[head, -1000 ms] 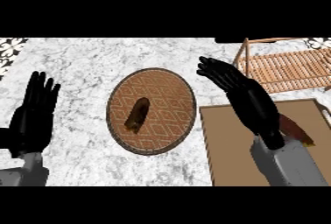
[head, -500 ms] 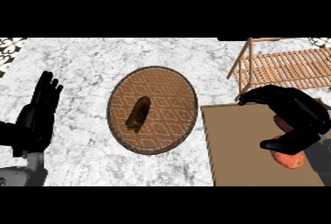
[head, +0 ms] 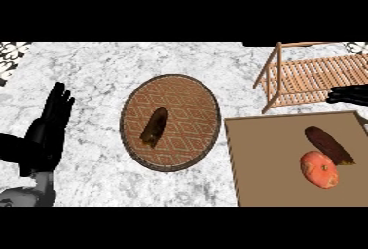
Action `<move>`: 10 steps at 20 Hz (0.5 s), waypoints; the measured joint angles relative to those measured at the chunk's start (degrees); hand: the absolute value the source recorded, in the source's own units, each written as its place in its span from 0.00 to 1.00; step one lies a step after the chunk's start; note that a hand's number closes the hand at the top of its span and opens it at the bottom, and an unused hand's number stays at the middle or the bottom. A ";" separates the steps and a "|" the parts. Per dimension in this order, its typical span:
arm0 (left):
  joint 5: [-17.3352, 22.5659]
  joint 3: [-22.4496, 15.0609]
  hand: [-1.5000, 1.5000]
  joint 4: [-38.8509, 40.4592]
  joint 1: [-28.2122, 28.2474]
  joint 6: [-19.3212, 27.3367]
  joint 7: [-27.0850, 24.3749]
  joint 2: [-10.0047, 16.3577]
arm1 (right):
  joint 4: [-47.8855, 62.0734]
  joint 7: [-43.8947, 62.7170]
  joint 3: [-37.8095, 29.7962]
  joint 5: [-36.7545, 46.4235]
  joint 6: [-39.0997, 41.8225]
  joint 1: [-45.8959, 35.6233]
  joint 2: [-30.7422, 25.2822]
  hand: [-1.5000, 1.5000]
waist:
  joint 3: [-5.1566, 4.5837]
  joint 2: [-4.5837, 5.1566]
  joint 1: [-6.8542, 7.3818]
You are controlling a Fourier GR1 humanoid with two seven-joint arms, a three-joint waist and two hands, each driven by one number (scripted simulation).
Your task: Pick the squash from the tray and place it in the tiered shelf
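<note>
The squash (head: pixel 320 168) is a plump oval, orange-red with paler flecks and a slightly bumpy skin. It lies bare on the right part of the brown tray (head: pixel 266 160), and nothing holds it. Its upper end touches or sits just beside a dark reddish-brown, elongated vegetable (head: pixel 329 145).

Half a second ago the right robot hand (head: pixel 352 95) was curled over the tray, covering most of the squash. Now it has drawn away to the view's right edge, over the wooden shelf (head: pixel 316 73), well apart from the squash. Only a small part of it shows, so I cannot tell whether it is open or closed. The squash lies much where it did and now shows whole.

The squash's long axis runs diagonally, from upper left to lower right, roughly parallel to the dark vegetable.

The left robot hand (head: pixel 43 141) rests at the view's left over the marble surface (head: pixel 86 73), fingers straight and pointing up, holding nothing. A round woven plate (head: pixel 179 97) in the middle carries a dark brown oblong piece (head: pixel 155 126).
</note>
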 measured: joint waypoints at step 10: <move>-0.67 -0.51 0.50 -1.20 1.50 0.46 0.18 -0.76 | -23.59 0.95 -5.74 21.09 1.01 -1.50 -5.87 0.00 | 0.14 -0.44 -0.85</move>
